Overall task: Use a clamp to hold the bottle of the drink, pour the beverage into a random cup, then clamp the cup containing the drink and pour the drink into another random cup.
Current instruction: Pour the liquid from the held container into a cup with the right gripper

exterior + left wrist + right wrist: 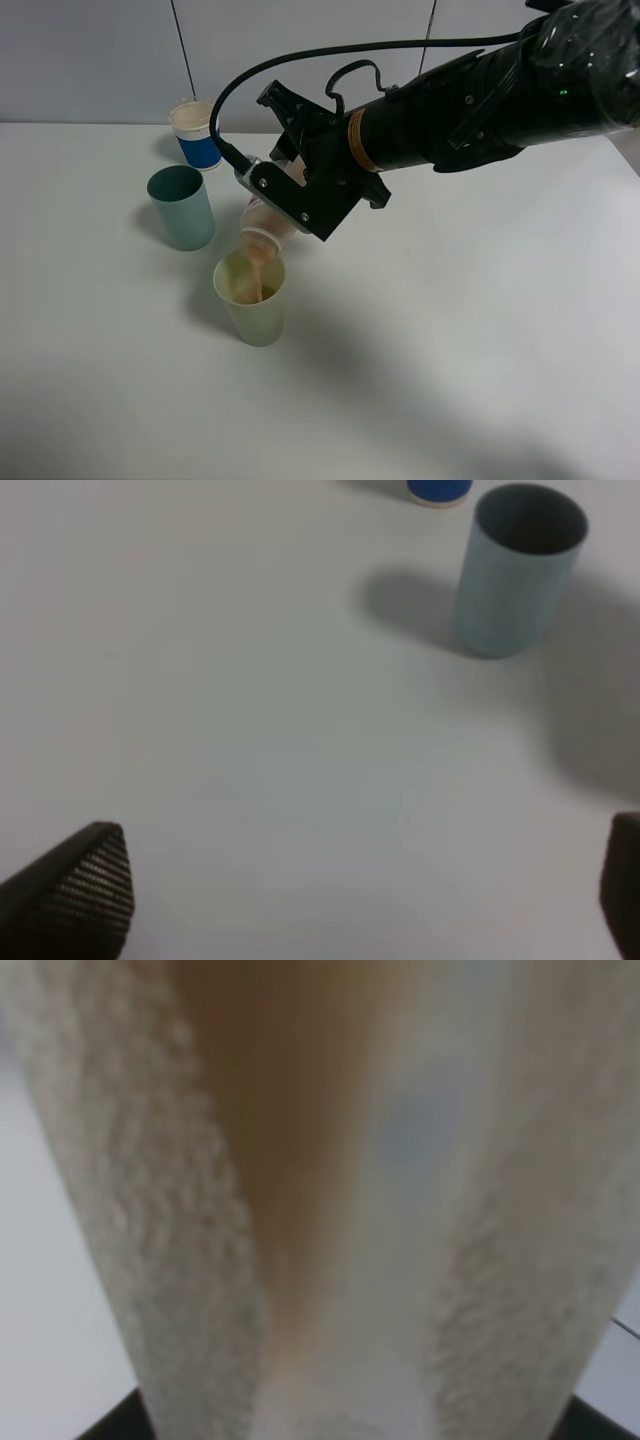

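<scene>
My right gripper [285, 195] is shut on a clear drink bottle [266, 227] and holds it tipped mouth-down over a pale yellow-green cup [252, 297]. A stream of light brown drink runs from the bottle into that cup. The bottle fills the right wrist view [320, 1200], with brown liquid inside it. A teal cup [182, 207] stands upright to the left; it also shows in the left wrist view [520, 570]. A white and blue paper cup [196, 134] stands behind it, its blue base showing in the left wrist view [438, 490]. My left gripper [365, 890] is open and empty over bare table.
The white table [480, 330] stretches to the right and front of the cups. A black cable [330, 52] arches over the right arm above the cups. A grey wall [90, 60] runs behind the table.
</scene>
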You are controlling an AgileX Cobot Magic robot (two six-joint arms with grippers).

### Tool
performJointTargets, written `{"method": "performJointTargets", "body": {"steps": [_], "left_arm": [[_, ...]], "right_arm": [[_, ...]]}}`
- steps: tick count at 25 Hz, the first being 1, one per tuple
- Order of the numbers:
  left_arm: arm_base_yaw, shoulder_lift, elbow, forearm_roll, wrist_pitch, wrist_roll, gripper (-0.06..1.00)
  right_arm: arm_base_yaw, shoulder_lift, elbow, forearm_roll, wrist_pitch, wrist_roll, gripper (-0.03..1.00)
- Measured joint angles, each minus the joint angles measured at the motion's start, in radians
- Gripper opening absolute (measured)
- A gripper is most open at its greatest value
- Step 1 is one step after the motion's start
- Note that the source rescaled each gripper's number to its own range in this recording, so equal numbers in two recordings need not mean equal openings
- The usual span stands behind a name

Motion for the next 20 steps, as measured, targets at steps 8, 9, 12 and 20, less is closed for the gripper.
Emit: {"method": "performJointTargets", "body": {"steps": [8, 9, 12, 20], "left_arm": [[0.000, 0.000, 0.000, 0.000, 0.000, 0.000, 0.95], [0.000, 0.000, 0.000, 0.000, 0.000, 0.000, 0.95], [0.000, 0.000, 0.000, 0.000, 0.000, 0.000, 0.95], [0.000, 0.000, 0.000, 0.000, 0.000, 0.000, 0.95]], "right_arm": [[0.000, 0.000, 0.000, 0.000, 0.000, -0.003, 0.00], [0.000, 0.000, 0.000, 0.000, 0.000, -0.010, 0.00], [0.000, 0.000, 0.000, 0.000, 0.000, -0.016, 0.00], [0.000, 0.000, 0.000, 0.000, -0.001, -0.019, 0.00]]}}
